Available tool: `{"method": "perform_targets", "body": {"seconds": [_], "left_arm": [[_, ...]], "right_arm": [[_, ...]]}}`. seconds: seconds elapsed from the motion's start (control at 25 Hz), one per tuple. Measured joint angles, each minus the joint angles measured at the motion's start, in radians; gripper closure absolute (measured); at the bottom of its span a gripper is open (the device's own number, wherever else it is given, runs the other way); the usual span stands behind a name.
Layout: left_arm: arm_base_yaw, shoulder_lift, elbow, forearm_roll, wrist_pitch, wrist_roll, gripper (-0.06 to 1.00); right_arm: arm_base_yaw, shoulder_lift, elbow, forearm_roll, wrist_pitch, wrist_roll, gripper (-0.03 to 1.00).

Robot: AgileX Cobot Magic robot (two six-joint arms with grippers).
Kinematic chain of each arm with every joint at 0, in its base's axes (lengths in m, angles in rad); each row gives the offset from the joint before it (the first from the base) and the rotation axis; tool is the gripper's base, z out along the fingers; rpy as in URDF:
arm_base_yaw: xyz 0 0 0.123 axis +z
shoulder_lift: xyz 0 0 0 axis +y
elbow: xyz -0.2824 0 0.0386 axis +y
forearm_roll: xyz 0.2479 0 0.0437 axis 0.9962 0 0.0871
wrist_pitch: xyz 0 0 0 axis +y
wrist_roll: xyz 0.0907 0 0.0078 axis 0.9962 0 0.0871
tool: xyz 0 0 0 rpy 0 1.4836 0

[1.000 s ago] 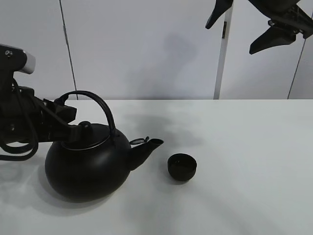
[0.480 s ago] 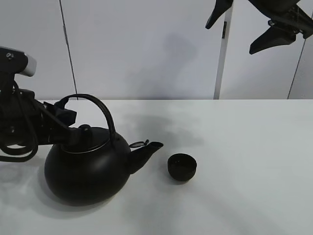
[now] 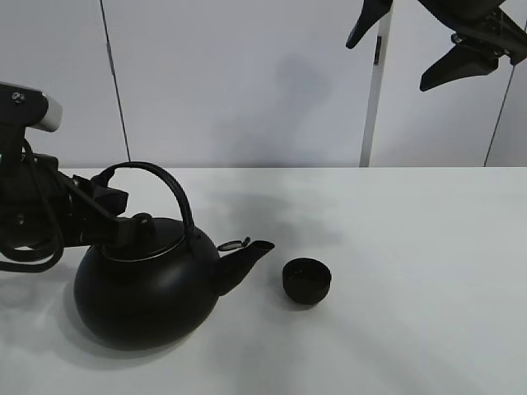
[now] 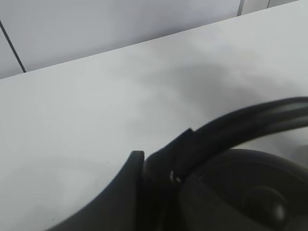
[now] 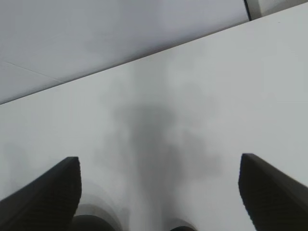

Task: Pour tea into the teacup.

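The left claw point(image 3: 105, 191) is shut tight on the arched handle point(image 4: 240, 126) of the kettle point(image 3: 144, 288), gripping low on the side away from the spout point(image 3: 247, 253). That is a sensible hold, since raising that end would tip the spout down and forward. The left wrist view shows it close up: the dark bar of the handle runs out from between the closed fingers, with the lid's knob point(image 4: 262, 204) below it. The kettle stands about upright at the left of the tabletop point(image 3: 412, 239), its spout aimed at the teacup point(image 3: 306, 280). Whether its base rests fully on the surface or is just clear of it is hard to tell from the shadow beneath.

The teacup sits mouth up on the tabletop just beyond the spout's tip, near but not touching, and the kettle is being set down beside it. Judging by the level spout and the lowered kettle, pouring is most likely over.

The right claw point(image 5: 161, 197) hangs high above the far right of the tabletop, jaws spread wide with nothing between them. It is out of the way, so this looks like a one-arm pour. The risk I would watch is the kettle swinging on its handle as it is set down, spilling tea on the tabletop.
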Motion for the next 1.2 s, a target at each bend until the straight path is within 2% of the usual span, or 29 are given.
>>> {"method": "perform_targets", "body": {"seconds": [0.4,0.68,1.0,1.2], "left_arm": [[0.0,-0.001,0.0,0.024,-0.002,-0.003,0.85],[0.0,-0.001,0.0,0.037,-0.066,0.093,0.85],[0.0,0.0,0.0,0.036,-0.072,0.179,0.85],[0.0,0.077,0.0,0.041,-0.19,0.172,0.85]], "right_arm": [[0.0,0.0,0.0,0.0,0.0,0.0,0.35],[0.0,0.0,0.0,0.0,0.0,0.0,0.35],[0.0,0.0,0.0,0.0,0.0,0.0,0.35],[0.0,0.0,0.0,0.0,0.0,0.0,0.35]]}}
